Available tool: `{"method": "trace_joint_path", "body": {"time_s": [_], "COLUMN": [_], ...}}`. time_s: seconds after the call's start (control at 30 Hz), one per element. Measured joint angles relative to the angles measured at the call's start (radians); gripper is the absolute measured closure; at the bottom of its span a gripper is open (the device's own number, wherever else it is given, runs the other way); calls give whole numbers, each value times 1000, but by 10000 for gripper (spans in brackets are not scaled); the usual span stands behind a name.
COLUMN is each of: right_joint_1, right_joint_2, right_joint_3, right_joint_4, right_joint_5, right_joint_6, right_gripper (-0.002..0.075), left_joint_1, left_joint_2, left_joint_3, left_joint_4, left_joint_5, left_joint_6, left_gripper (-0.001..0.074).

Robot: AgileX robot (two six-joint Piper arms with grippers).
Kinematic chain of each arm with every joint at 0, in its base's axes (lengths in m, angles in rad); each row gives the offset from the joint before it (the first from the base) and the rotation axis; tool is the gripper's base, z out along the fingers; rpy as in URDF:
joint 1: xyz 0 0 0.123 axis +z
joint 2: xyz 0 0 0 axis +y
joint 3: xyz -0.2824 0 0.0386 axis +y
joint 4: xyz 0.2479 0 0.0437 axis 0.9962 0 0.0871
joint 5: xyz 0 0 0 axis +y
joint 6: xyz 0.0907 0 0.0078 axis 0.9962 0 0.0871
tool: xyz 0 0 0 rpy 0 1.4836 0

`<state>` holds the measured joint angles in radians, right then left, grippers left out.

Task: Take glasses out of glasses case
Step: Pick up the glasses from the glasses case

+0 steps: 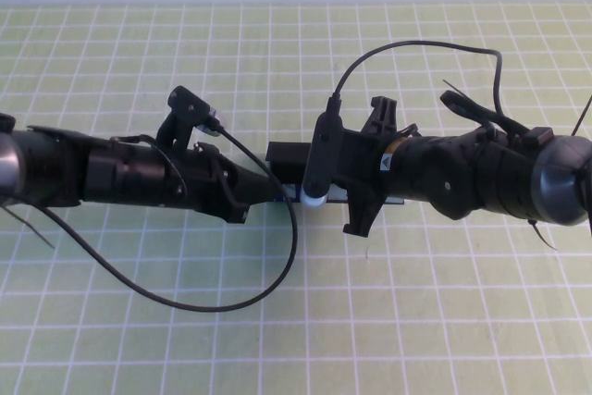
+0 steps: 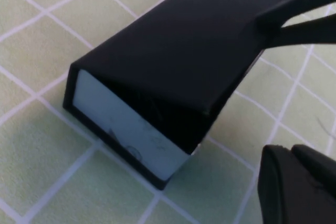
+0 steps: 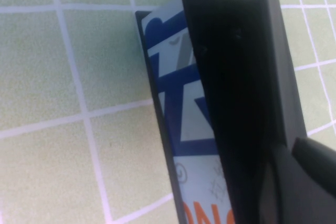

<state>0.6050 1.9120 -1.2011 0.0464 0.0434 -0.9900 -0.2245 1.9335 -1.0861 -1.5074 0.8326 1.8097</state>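
The glasses case [image 1: 285, 162] lies in the middle of the table, mostly covered by both arms. In the left wrist view the glasses case [image 2: 173, 51] shows its black lid raised a little above the light-blue end. In the right wrist view the case [image 3: 178, 103] shows its blue and orange printed strip with the lid lifted off it. My right gripper [image 1: 319, 187] is shut on the lid's edge [image 3: 278, 77]. My left gripper [image 1: 270, 193] is shut and empty beside the case's left end, and it also shows in the left wrist view [image 2: 296, 174]. The glasses are hidden in the dark inside.
A green mat with a white grid [image 1: 305, 321] covers the table. A black cable [image 1: 231, 302] loops from the left arm over the mat in front of the case. Another cable [image 1: 416, 43] arcs above the right arm.
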Motion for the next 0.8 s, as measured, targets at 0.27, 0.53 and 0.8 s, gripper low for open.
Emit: {"method": "trace_joint_path", "body": {"time_s": [0.27, 0.53, 0.8], "right_joint_1": [0, 0, 0], "right_joint_2": [-1, -1, -1], "right_joint_3": [0, 0, 0], "right_joint_4": [13, 15, 21], "right_joint_5": [0, 0, 0], "right_joint_6": [0, 0, 0], "right_gripper": [715, 715, 715], "left_joint_1": [0, 0, 0], "left_joint_2": [64, 88, 88], "left_joint_3": [0, 0, 0], "left_joint_4": [-168, -187, -187], "left_joint_5": [14, 27, 37], "left_joint_6": [162, 292, 334], "left_gripper": [739, 739, 739]}}
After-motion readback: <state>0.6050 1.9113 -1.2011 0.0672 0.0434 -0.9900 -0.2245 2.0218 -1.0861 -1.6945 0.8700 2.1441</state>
